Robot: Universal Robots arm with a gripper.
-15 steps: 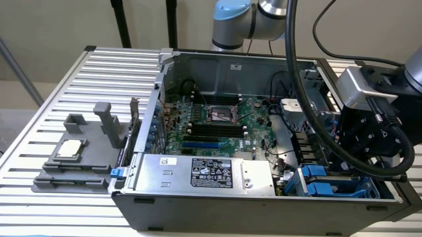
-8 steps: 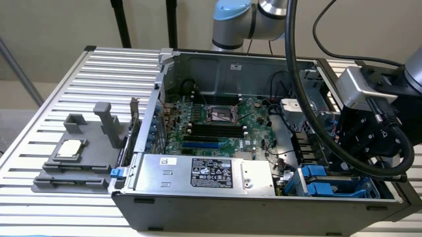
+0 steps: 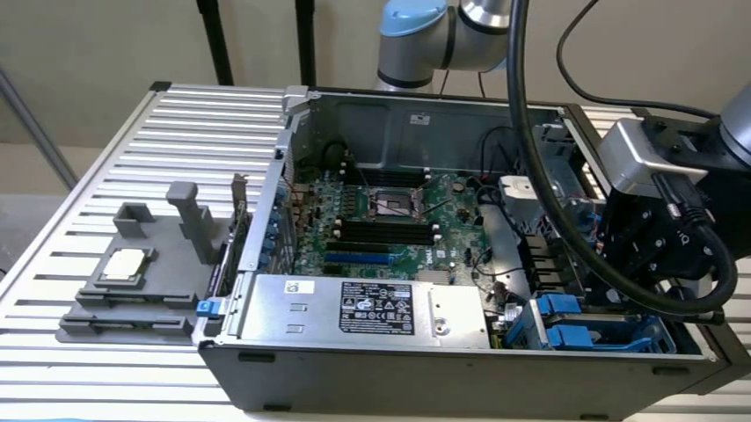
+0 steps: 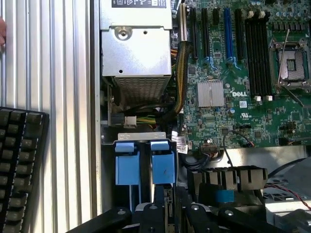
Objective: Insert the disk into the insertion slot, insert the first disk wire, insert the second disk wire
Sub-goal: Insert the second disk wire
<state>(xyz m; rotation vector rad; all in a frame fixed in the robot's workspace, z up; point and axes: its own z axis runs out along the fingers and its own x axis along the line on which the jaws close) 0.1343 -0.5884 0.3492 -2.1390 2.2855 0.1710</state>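
Where the hand [image 4: 165, 206] hangs, the insertion slot [image 4: 163, 167] lies just beneath.

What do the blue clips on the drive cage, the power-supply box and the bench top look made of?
Blue clips: likely moulded plastic, with a uniform matte colour. Power-supply box: bare sheet metal, with a dull silver sheen and a perforated vent. Bench top: probably extruded aluminium, ribbed and pale grey.
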